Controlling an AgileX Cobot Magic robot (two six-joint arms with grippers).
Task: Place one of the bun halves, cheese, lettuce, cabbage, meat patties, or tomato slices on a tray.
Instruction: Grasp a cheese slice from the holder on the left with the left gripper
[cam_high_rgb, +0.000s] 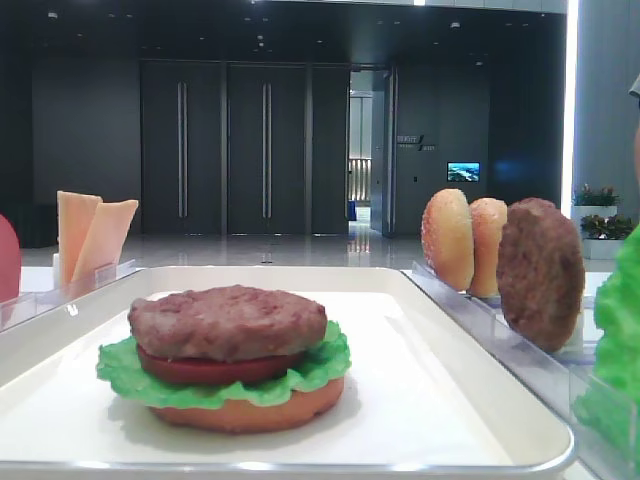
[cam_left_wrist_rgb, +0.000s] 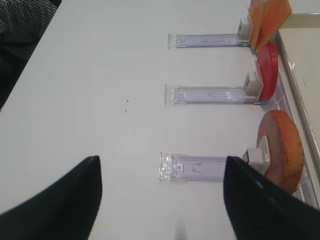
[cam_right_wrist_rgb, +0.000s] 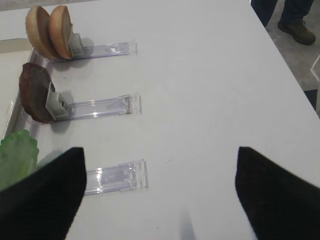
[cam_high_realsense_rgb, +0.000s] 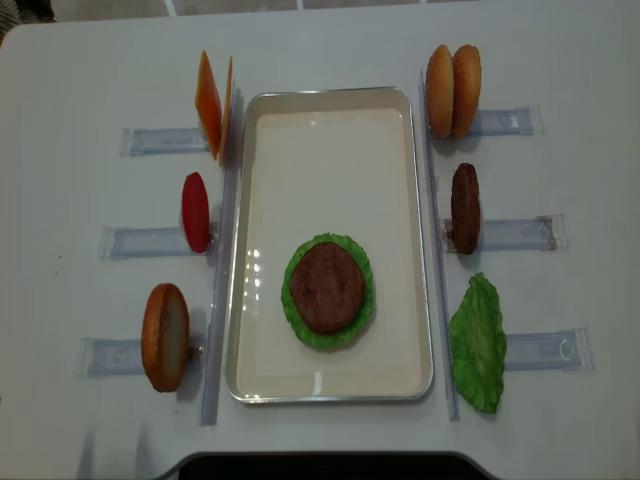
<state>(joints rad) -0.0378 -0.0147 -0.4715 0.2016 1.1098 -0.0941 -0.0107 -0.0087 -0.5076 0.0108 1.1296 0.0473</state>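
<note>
White table (cam_high_realsense_rgb: 320, 40), both claws (cam_left_wrist_rgb: 160, 200) spread, hovering, empty

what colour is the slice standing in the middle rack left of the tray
Dark red: the tomato slice, seen best in the left wrist view.

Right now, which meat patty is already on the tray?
The patty lying flat on top of the burger stack in the tray. The other patty stands on edge in the rack to the tray's right.
</note>
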